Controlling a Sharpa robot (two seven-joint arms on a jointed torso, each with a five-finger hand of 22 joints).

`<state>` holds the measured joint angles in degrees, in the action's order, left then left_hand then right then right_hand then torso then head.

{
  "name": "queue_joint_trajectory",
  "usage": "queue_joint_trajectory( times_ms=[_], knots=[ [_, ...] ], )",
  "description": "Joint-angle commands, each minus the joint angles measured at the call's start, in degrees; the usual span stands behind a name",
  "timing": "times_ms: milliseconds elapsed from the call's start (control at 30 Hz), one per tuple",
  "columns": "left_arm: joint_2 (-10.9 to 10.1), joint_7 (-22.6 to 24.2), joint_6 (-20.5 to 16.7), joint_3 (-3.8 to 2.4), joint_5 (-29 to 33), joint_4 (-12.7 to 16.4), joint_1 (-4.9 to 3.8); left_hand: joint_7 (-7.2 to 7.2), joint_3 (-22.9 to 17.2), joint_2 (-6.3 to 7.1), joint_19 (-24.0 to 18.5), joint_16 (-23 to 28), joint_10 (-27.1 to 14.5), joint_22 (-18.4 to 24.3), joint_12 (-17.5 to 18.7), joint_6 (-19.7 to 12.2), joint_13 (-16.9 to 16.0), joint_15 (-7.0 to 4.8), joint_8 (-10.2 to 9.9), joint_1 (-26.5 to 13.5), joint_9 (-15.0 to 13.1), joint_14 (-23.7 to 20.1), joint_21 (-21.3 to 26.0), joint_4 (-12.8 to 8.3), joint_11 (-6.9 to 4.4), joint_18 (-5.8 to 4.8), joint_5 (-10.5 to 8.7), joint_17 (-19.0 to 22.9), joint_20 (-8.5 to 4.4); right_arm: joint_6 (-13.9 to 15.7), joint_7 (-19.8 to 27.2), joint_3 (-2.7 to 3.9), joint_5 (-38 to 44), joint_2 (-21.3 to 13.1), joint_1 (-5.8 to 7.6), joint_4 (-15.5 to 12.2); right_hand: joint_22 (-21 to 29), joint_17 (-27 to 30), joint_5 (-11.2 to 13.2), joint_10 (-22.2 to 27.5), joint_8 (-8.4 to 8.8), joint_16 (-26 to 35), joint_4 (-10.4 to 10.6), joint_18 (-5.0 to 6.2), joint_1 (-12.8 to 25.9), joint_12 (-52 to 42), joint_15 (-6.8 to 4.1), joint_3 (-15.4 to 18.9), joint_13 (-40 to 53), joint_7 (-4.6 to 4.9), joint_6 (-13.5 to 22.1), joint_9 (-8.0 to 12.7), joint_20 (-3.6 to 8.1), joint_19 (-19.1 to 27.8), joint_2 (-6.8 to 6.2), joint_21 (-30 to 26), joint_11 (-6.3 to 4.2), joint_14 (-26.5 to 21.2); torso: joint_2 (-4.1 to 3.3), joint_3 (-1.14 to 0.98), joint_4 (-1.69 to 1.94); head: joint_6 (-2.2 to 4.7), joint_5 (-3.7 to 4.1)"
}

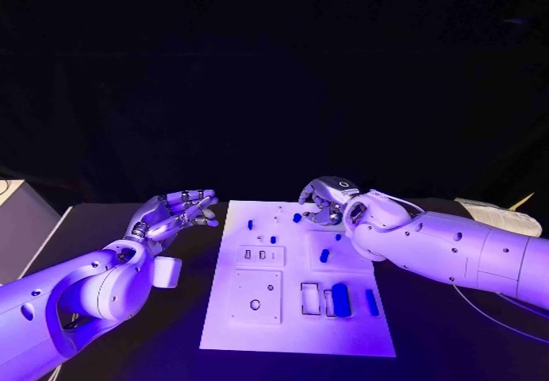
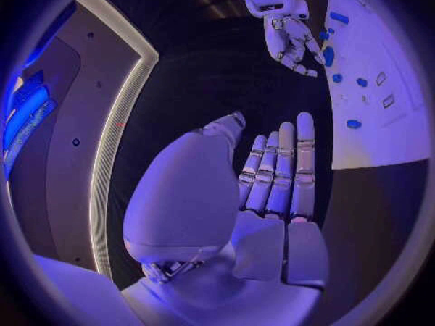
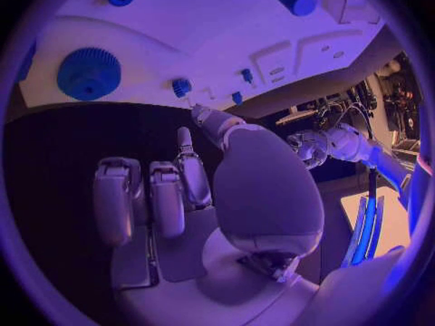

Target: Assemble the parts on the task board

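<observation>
The white task board [image 1: 300, 329] lies mid-table with several blue parts on it: a large block [image 1: 341, 300], a bar [image 1: 372, 302], and small pegs such as [image 1: 325, 255]. My right hand [image 1: 326, 198] hovers over the board's far edge, fingers loosely curled, close to a small blue part [image 1: 297, 217] and holding nothing. From the right wrist, my right hand [image 3: 181, 188] has bare fingers above the board [image 3: 209, 29], with a blue gear [image 3: 89, 72] and a blue knob [image 3: 181, 87] beyond them. My left hand [image 1: 178, 210] is raised off the board's far left corner, empty, fingers [image 2: 281, 166] partly bent.
A white box [image 1: 17, 222] stands at the table's far left edge. Papers [image 1: 497, 216] lie at the right behind my right arm. Black table [image 1: 212, 262] shows between my left arm and the board.
</observation>
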<state>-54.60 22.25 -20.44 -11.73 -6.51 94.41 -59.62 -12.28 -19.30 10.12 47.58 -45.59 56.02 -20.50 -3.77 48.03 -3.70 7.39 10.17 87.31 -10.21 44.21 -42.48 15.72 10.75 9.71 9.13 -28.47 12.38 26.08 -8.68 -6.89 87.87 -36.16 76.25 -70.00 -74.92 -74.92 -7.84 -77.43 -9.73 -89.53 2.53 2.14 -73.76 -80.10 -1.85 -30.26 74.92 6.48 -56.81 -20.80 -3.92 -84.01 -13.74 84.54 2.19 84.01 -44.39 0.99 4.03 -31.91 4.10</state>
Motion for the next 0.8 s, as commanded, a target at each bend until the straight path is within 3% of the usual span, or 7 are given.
queue_joint_trajectory(
  times_ms=[33, 233, 800],
  knots=[
    [0.2, 0.5, 1.0, -0.04, 0.0, 0.0, 0.01, -1.32, -0.1, -0.08, -0.4, -0.3, -0.4, 0.0, -0.1, -0.3, 0.0, 0.05, -0.3, 0.2, 0.1, -0.5, -0.3, 0.1, -0.10, 0.50, -0.16, 0.1, 0.07, -2.0, -2.5, -0.10, 4.9, 0.6, -0.21, 0.5, -9.1, -13.8, 0.4, -0.4, 0.01, -0.1, 0.0, -0.56, -0.3, -0.1, -0.01, 0.4, 4.3, 0.13, -0.3, 0.0, -0.21, -3.3, -0.22, 0.2, -0.03, 5.7, 0.01, 0.11, -0.01, -0.15, -0.02],
    [0.6, 0.5, 1.0, -0.03, 0.0, -0.3, 0.07, -1.32, -0.1, -0.08, -0.5, -0.3, -0.4, -0.1, -0.1, -0.3, -0.1, 0.05, -0.3, 0.3, 0.1, -0.6, -0.3, 0.1, -0.10, 0.51, -0.16, 0.1, 0.09, -2.6, -3.3, -0.28, 5.9, 1.8, -0.43, 1.2, -9.2, -13.9, 0.5, -0.8, -0.01, -0.1, 0.2, -0.58, -0.2, -0.4, -0.03, 0.5, 4.5, 0.09, -0.5, 0.0, -0.17, -3.4, -0.10, 0.3, -0.05, 5.7, -0.01, 0.24, 0.05, -0.29, 0.12],
    [0.9, 0.5, 1.0, -0.03, 0.0, -0.5, 0.12, -1.32, -0.1, -0.08, -0.5, -0.3, -0.4, -0.1, -0.1, -0.3, -0.1, 0.05, -0.3, 0.3, 0.1, -0.6, -0.3, 0.1, -0.10, 0.51, -0.16, 0.1, 0.09, -4.4, -5.6, -0.68, 7.0, 4.0, -1.48, 3.6, -9.6, -14.2, 0.2, -3.4, -1.29, -0.2, 1.4, -0.68, 0.2, -2.5, -0.66, 0.6, 6.7, -0.86, -3.5, -0.3, 0.35, -3.6, 1.51, 0.6, -0.84, 5.8, 0.02, 0.16, 0.13, -0.97, -0.25]
  ],
)
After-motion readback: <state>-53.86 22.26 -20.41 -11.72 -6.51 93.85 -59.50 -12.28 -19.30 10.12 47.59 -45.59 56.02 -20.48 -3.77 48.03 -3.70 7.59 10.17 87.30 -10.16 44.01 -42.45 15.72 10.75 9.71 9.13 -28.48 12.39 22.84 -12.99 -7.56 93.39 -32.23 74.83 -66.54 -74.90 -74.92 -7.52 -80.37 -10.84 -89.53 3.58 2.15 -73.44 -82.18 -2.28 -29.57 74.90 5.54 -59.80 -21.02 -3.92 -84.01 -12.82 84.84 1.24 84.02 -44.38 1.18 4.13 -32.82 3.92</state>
